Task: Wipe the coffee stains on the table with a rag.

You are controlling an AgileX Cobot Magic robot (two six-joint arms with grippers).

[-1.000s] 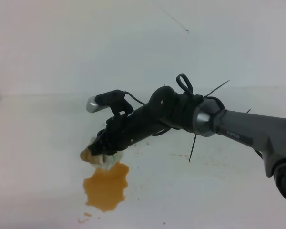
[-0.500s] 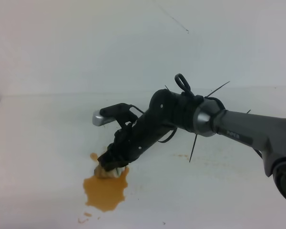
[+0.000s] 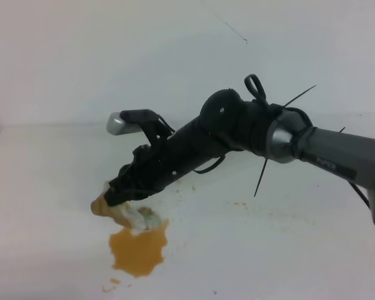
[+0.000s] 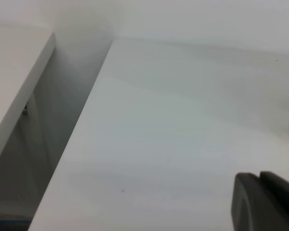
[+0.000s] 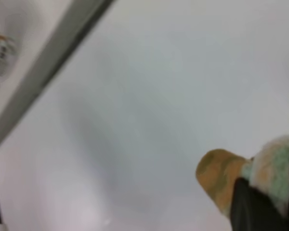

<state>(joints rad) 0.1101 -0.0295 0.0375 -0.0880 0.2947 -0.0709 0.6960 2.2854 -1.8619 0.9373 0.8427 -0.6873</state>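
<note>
Right gripper (image 3: pixel 115 195) was clamped on the rag (image 3: pixel 122 212), just above the large coffee stains (image 3: pixel 137 250), near the table's (image 3: pixel 287 250) front edge.

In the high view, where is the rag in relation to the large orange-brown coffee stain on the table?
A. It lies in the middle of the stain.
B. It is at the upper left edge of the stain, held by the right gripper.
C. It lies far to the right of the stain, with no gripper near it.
B: the rag sits clamped in the right gripper just up and left of the coffee stain, whose middle is uncovered.
</note>
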